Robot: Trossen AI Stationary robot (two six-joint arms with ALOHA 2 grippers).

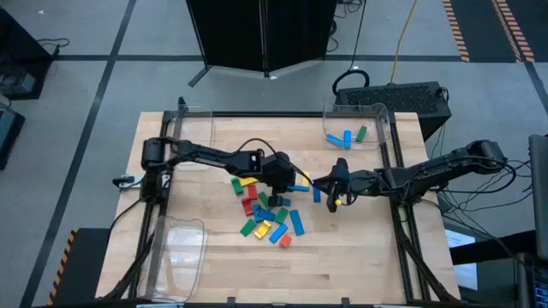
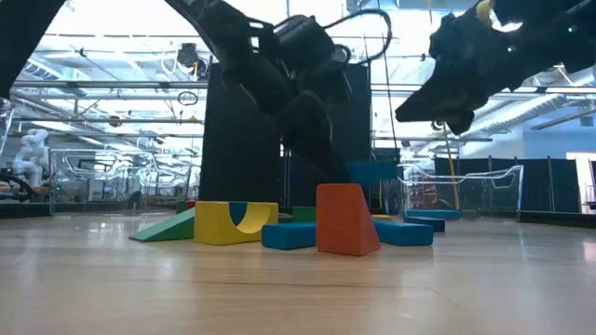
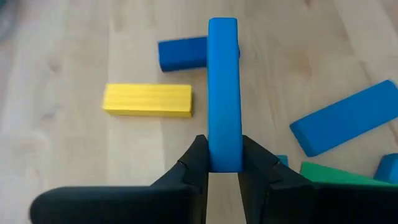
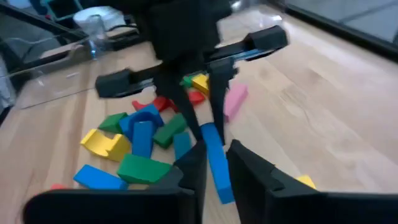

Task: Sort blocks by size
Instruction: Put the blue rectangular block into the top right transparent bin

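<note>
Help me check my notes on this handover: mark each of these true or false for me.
1. The left gripper is shut on a long blue bar. True.
2. The right gripper is far from that bar. False: its fingers sit on either side of the bar's other end.
3. The bin at the table's far right corner holds some blocks. True: blue and green ones.
4. The near-left bin is full of blocks. False: no blocks show in it.
5. A yellow block lies on the table below the bar. True.
</note>
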